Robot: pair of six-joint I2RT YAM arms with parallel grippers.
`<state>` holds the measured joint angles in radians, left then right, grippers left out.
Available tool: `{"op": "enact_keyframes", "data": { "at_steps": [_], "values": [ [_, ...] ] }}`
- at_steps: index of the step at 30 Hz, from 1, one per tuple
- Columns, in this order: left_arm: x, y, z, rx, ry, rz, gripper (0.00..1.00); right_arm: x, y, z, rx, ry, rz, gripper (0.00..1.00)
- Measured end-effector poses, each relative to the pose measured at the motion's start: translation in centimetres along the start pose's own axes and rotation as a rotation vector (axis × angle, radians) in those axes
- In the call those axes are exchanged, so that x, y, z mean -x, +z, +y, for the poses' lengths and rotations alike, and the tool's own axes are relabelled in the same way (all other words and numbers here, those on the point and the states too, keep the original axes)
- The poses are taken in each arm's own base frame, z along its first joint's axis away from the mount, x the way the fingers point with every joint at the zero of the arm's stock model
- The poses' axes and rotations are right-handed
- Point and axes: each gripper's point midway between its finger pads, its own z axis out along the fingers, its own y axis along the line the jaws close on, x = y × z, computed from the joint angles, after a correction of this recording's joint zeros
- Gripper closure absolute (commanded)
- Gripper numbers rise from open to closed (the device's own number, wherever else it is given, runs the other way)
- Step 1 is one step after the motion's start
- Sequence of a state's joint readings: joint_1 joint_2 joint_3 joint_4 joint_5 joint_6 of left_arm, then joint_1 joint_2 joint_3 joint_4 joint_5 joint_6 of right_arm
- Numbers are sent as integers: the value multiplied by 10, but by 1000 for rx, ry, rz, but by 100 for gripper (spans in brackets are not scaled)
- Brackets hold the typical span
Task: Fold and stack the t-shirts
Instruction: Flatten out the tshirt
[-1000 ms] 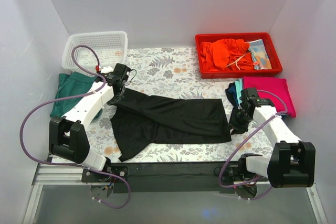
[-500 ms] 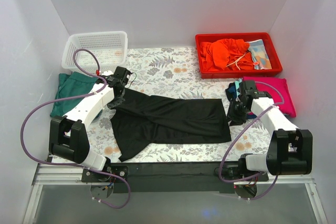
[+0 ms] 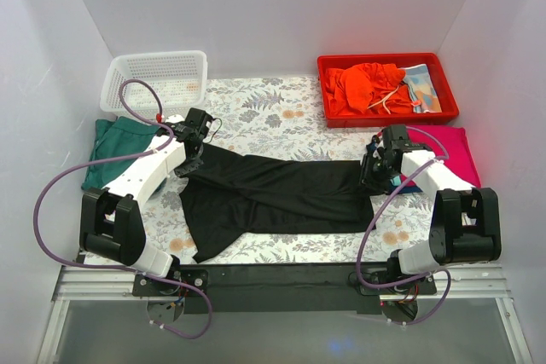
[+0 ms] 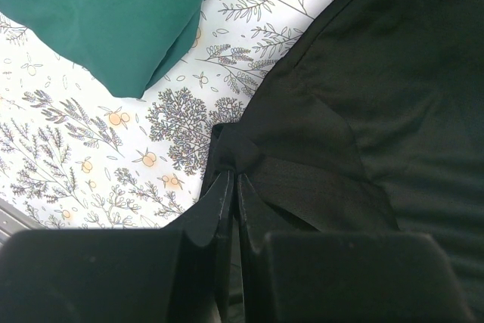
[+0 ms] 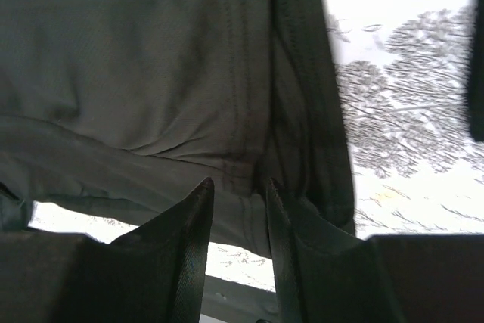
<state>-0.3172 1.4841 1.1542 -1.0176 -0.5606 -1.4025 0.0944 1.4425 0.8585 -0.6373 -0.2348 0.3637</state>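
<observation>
1. Two claws are working at opposite ends of the black shirt (image 3: pixel 281 195), which is lying spread across the middle of the bench (image 3: pixel 273 112) with its long axis running left to right.
2. Left claw (image 3: pixel 194 159) is sitting at the shirt's far-left corner. In the left wrist view its fingers (image 4: pixel 219 202) are pressing together on a bunched fold of black cloth, so it is judged to be clamping the shirt.
3. Right claw (image 3: pixel 373 178) is sitting over the right end, just short of the far-right corner. Its fingers (image 5: pixel 198 213) are standing apart and gripping nothing. Whether the tips are touching the cloth cannot be told.
4. Governing relation: the stitched hem is running straight out from the right claw, between the two fingertips and directly below them. The next move is therefore judged to be calling for a short descent and a closing of the jaws, with little sideways travel.
5. Right arm is the nearer one to this end; the left arm is occupied at the other end.
6. Dark-green shirt (image 3: pixel 109 151) is lying folded just left of the left arm, apart from the black shirt. Magenta shirt (image 3: pixel 450 147) is lying folded just beyond the right arm.
7. No brand, label or legible writing is showing in any view; only the floral print of the bench covering is appearing.
</observation>
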Motion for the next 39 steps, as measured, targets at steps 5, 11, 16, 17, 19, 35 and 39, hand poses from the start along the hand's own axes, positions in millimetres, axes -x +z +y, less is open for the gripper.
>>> {"op": "enact_keyframes", "data": {
  "at_steps": [5,11,16,17,19,35,39],
  "values": [
    [-1,1,0,2,2,3,100,-10,5,6,31,-14,27,61],
    [-2,3,-1,8,8,10,100,-20,12,5,31,-22,55,64],
    [-3,3,-1,8,8,11,100,-23,17,5,28,-27,72,66],
    [-3,3,-1,7,8,12,100,-23,18,5,27,-28,72,66],
    [-3,4,-1,7,8,12,100,-23,19,5,25,-31,72,67],
    [-4,4,1,12,16,17,100,-7,20,0,-39,-28,19,99],
    [16,-11,-4,-11,0,-18,100,18,-13,15,-36,-57,-95,99]
  ]
}}
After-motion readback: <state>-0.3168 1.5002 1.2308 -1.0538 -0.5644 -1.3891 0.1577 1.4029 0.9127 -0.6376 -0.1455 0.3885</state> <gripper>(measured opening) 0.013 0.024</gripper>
